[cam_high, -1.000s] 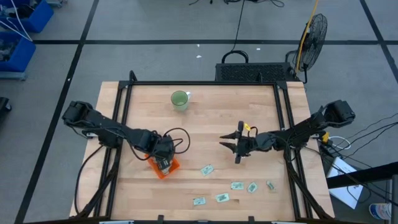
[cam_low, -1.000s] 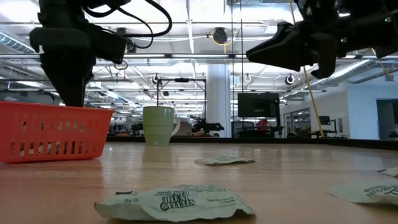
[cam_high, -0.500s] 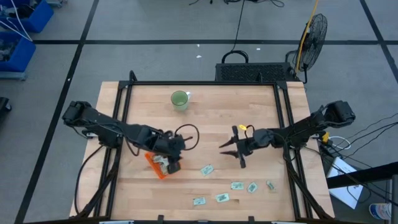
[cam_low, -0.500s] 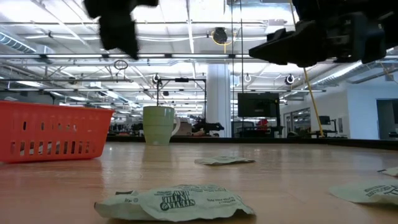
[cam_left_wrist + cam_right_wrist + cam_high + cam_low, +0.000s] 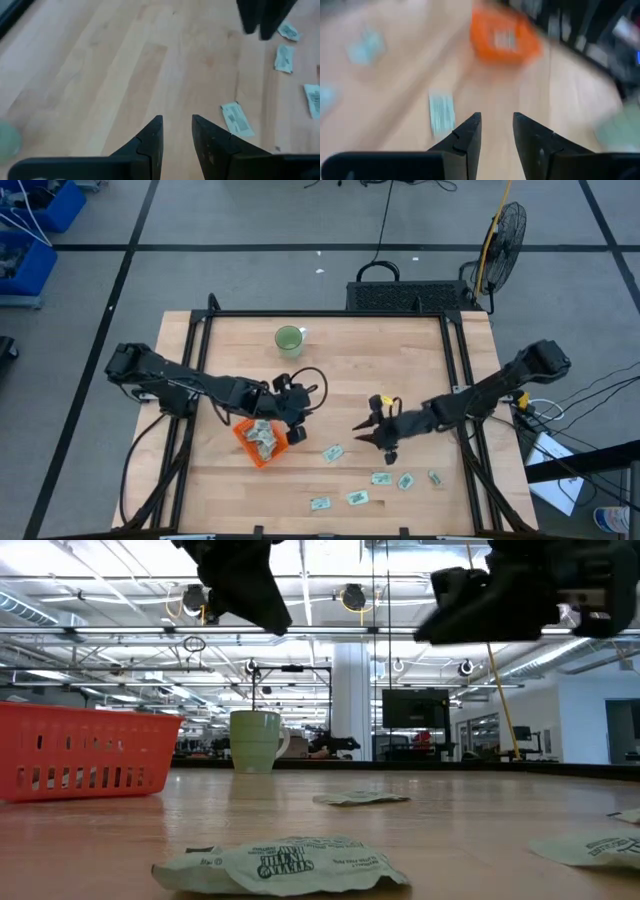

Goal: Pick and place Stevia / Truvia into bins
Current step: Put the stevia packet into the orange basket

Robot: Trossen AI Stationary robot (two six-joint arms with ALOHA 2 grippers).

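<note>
Presently on the wooden table [image 5: 330, 370]: one orange tray [image 5: 259, 440], left of centre toward the front edge, holding several Stevia sachets [image 5: 263, 437]. Left gripper [image 5: 296, 422]: raised above the table, just beside the tray's right edge; fingers [image 5: 150, 140] a narrow gap apart, nothing between them. Right gripper [image 5: 372, 436]: raised over the table's centre-right, near the loose sachets; fingers [image 5: 467, 137] likewise narrowly parted and empty. Loose sachets, flat on the wood, six counted from above: one [image 5: 333, 452] between the tray and the right gripper, just in front of both; three [image 5: 381, 478] [image 5: 405, 481] [image 5: 434, 477] in a row to the front right; two [image 5: 319, 504] [image 5: 357, 498] nearest the front edge. From table height, one crumpled sachet [image 5: 282, 866] lies closest to the camera, with the tray [image 5: 82, 752] at far left. Light-green cup [image 5: 289, 340]: upright near the back of the table, well apart from the tray and sachets. Black fan [image 5: 505, 232]: on the floor beyond the back right corner.
</note>
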